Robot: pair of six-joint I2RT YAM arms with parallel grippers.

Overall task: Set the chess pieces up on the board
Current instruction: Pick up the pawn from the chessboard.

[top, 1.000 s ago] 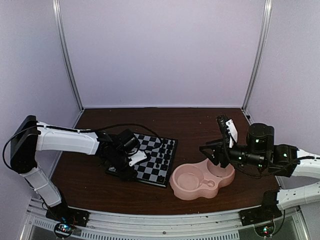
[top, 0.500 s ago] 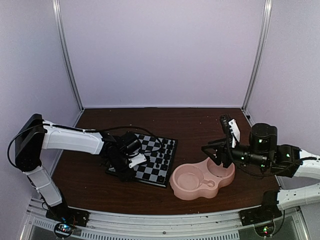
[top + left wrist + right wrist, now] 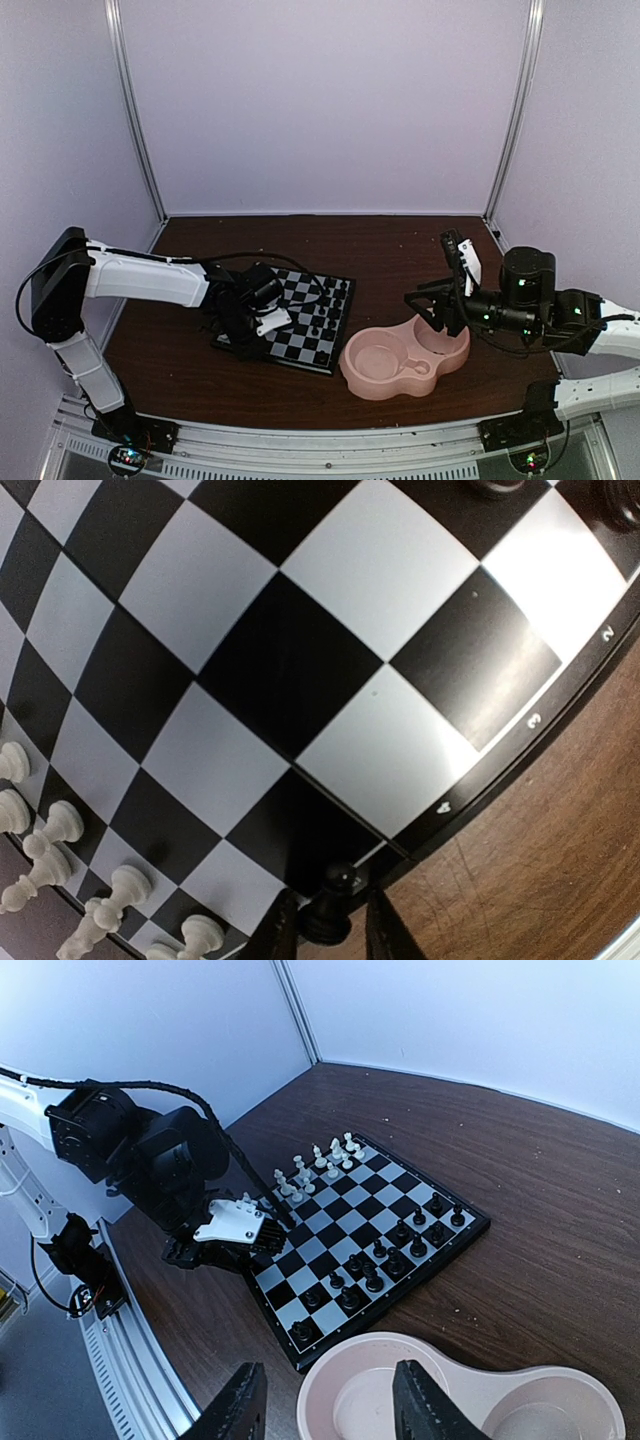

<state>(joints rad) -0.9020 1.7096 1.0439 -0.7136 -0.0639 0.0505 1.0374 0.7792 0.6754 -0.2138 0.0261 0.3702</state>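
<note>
The board (image 3: 300, 346) lies left of centre, with black chess pieces (image 3: 380, 1256) on its near-right rows and white chess pieces (image 3: 330, 1154) on its far-left rows. My left gripper (image 3: 333, 932) is low over the board's near-left border. One black pawn (image 3: 335, 912) is tipped over between its fingers (image 3: 280, 935). One finger is at the pawn's base and a thin gap shows on the other side. My right gripper (image 3: 330, 1405) hangs open and holds nothing, above the pink dish (image 3: 470, 1360) and looking toward the board.
The pink double-bowl dish (image 3: 352, 372) sits just right of the board and both of its bowls show bare. Several white pieces (image 3: 60, 825) stand close to my left fingers. Purple walls enclose the brown table (image 3: 400, 240).
My left jaws have narrowed round the black pawn at the board's edge. The left arm settled slightly. The right arm shifted a little a second ago and has since held still.
</note>
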